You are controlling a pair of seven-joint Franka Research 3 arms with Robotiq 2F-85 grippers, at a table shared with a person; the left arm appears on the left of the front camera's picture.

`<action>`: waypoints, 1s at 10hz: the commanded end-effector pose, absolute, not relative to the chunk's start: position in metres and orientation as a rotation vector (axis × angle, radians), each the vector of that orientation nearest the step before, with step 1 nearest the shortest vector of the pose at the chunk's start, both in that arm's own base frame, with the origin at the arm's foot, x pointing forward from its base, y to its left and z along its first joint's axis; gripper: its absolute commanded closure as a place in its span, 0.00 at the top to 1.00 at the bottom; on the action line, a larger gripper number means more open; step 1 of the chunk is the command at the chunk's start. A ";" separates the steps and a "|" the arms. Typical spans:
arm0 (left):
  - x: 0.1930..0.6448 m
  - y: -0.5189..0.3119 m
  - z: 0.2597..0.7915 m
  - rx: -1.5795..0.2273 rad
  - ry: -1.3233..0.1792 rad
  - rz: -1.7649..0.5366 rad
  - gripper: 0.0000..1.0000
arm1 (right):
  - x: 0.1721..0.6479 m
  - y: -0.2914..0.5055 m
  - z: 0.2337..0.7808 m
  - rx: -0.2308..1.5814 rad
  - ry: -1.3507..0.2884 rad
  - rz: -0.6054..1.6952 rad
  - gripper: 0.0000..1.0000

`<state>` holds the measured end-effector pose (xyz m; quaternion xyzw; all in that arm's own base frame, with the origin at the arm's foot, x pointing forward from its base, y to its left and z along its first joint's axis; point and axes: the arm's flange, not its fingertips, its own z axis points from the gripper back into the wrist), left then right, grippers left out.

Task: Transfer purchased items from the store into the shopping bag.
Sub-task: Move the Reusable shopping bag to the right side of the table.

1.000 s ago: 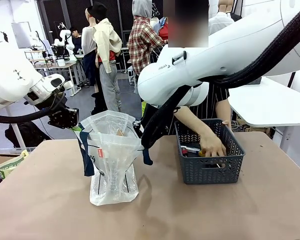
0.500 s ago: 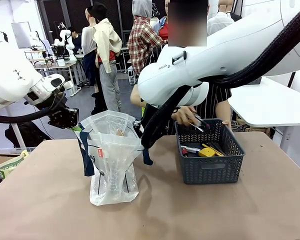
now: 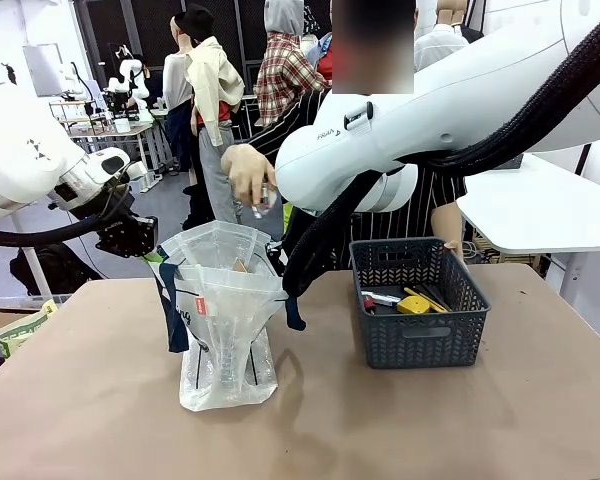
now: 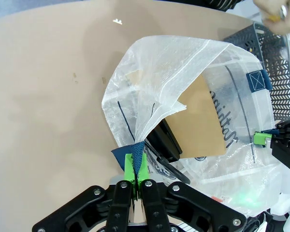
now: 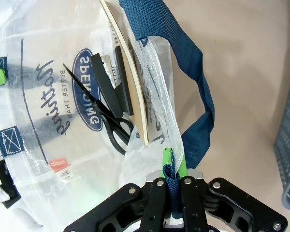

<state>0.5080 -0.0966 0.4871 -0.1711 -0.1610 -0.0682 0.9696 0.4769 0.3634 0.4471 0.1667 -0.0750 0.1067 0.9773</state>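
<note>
The shopping bag [image 3: 225, 320] stands open on the table, whitish with navy handles. My left gripper [image 4: 138, 165] is shut on its navy strap at one side, and my right gripper [image 5: 173, 170] is shut on the navy strap [image 5: 199, 87] at the other, holding the mouth apart. Inside lie a brown card [image 4: 202, 121] and black scissors [image 5: 108, 121]. A person's hand [image 3: 245, 175] holds a small item above the bag's mouth. The store, a dark lattice basket [image 3: 417, 335], sits to the right with a yellow item [image 3: 414, 304] and a white-and-red piece [image 3: 382, 298] in it.
The right arm's thick white link [image 3: 380, 140] and black cable cross above the table between bag and basket. The basket wall [image 5: 287, 145] lies close beside the right gripper. Bare tabletop [image 3: 380, 430] stretches along the near side.
The person's hand rose out of the basket with a small item and moved left to above the bag. Both grippers and the bag have stayed put.
</note>
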 end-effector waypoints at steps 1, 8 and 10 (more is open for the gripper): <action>0.506 -0.095 0.489 -0.342 -0.332 -0.136 0.00 | 0.477 0.360 0.446 0.358 -0.141 0.231 0.00; 0.506 -0.095 0.489 -0.342 -0.332 -0.136 0.00 | 0.477 0.360 0.446 0.358 -0.141 0.231 0.00; 0.506 -0.095 0.489 -0.342 -0.332 -0.136 0.00 | 0.477 0.360 0.446 0.358 -0.141 0.231 0.00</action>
